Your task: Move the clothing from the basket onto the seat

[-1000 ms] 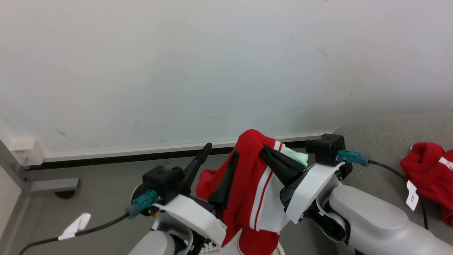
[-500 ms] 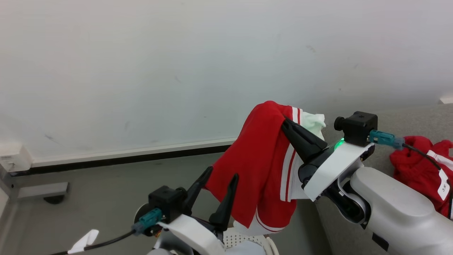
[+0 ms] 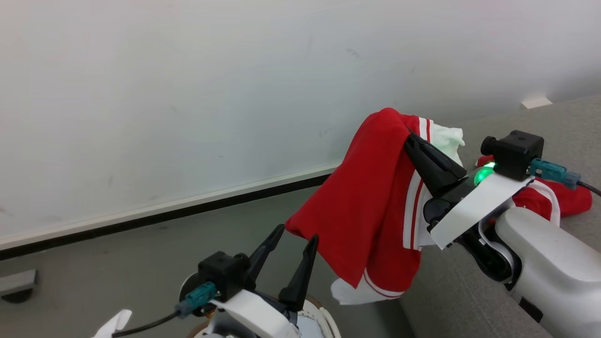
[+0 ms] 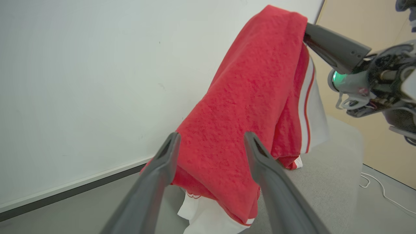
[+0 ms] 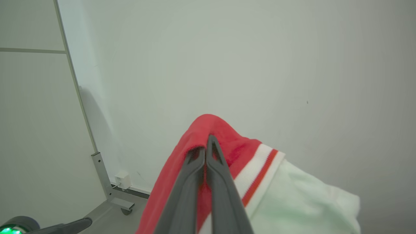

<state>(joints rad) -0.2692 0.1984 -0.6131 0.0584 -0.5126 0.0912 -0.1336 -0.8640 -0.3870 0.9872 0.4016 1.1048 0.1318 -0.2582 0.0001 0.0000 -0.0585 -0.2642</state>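
Your right gripper [image 3: 412, 140] is clenched on the clothing [image 3: 371, 202], red with white panels and thin stripes, draped limp just beside the seat [image 3: 450, 300]. Your left gripper [image 3: 297, 233], farther from the seat, stands spread, empty.

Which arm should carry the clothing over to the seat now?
Right. The right gripper is shut on the clothing, which hangs beside the seat on that side. The left gripper is open, lower down, gripping nothing.
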